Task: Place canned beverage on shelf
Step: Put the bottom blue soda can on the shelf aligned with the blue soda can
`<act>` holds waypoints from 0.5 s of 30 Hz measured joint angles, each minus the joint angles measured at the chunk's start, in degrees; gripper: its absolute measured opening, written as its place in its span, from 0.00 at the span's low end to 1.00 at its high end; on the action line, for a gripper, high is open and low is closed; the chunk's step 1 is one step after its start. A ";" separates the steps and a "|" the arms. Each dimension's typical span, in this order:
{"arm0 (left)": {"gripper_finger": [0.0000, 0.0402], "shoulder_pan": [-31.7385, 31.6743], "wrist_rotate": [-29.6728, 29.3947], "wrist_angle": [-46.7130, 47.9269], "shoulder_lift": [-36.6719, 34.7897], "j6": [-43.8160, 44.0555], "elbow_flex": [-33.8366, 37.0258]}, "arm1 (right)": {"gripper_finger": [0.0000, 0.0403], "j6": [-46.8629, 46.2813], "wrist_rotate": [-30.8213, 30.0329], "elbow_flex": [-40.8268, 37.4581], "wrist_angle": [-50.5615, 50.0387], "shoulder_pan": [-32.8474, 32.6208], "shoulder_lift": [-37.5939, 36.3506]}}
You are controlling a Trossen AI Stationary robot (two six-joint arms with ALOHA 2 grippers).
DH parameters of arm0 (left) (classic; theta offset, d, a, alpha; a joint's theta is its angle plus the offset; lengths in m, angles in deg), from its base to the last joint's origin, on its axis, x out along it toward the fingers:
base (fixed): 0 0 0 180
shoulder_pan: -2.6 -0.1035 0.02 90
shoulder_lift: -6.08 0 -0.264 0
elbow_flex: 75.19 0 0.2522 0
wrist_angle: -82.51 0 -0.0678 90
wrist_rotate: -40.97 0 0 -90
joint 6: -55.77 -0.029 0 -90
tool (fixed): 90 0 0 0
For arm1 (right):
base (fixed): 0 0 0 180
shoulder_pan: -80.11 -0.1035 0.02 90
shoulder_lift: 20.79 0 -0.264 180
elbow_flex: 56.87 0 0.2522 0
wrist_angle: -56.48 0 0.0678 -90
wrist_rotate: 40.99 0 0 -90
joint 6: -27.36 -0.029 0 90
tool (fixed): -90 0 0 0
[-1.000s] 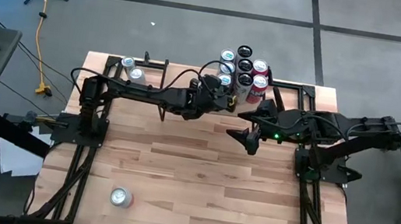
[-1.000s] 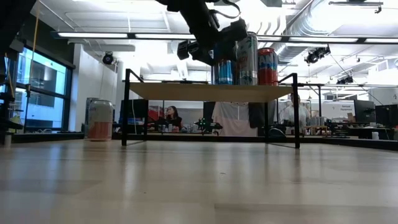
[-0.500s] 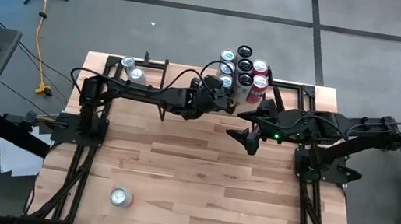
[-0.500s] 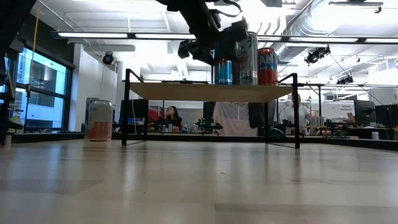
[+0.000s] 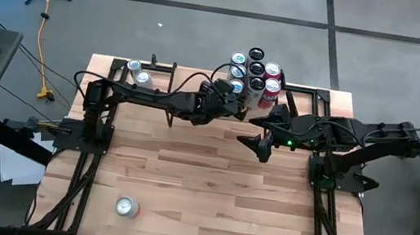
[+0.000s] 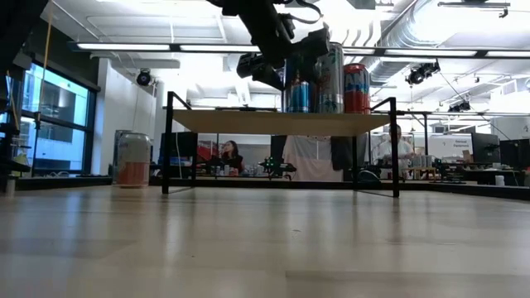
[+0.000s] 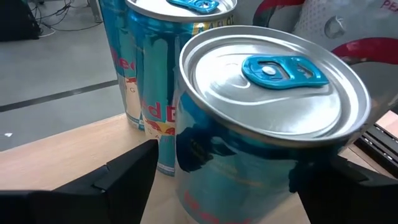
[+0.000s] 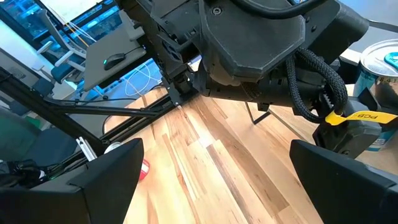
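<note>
In the high view, the left claw (image 5: 231,102) sits in the upper centre of the frame at the cluster of cans (image 5: 254,74) on the shelf (image 5: 312,95), which runs along the bench (image 5: 201,182) top's far edge; the right claw (image 5: 262,148) hangs just right of centre over bare wood, its fingers spread wide and empty. A lone can (image 5: 126,206) stands in the lower left of the bench, and two more cans (image 5: 138,72) sit in the upper left. In the low view, the left claw (image 6: 281,66) reaches down at the top centre beside the blue can (image 6: 298,93) standing on the shelf (image 6: 277,122). In the left wrist view, the blue can (image 7: 261,118) fills the centre between two dark fingers (image 7: 124,177) that flank it with slim gaps, apparently not pressing. In the right wrist view, the left arm (image 8: 261,43) fills the upper frame.
</note>
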 joint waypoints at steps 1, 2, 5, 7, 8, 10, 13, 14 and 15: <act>0.79 0.00 0.00 0.03 0.00 -0.29 0.00 | 0.97 0.02 0.00 0.00 0.00 0.00 0.00; 0.79 0.12 0.00 0.04 -0.01 -0.66 0.00 | 0.97 0.02 0.00 0.00 -0.01 0.00 0.00; 0.79 0.68 -0.29 -0.01 -0.31 -1.62 0.00 | 0.97 0.02 0.00 0.00 -0.04 0.00 0.00; 0.79 1.22 -0.42 0.12 -0.33 -2.47 -0.33 | 0.97 0.02 0.00 0.00 -0.19 0.00 0.00; 0.79 1.52 -0.44 0.14 -0.33 -3.13 -0.42 | 0.97 0.02 0.00 0.00 -0.26 0.00 0.00; 0.79 2.24 -0.55 0.18 -0.33 -3.85 -0.52 | 0.97 0.02 0.00 0.00 -0.36 0.00 0.00; 0.78 3.45 -1.23 0.26 -0.33 -4.39 -0.52 | 0.97 0.02 0.00 0.00 -0.43 0.01 0.00; 0.78 3.86 -2.32 0.25 -0.33 -4.41 -0.52 | 0.97 0.02 0.00 0.00 -0.41 0.00 0.00; 0.78 4.20 -3.97 0.25 -0.33 -4.40 -0.52 | 0.97 0.02 0.00 0.00 -0.42 0.00 0.00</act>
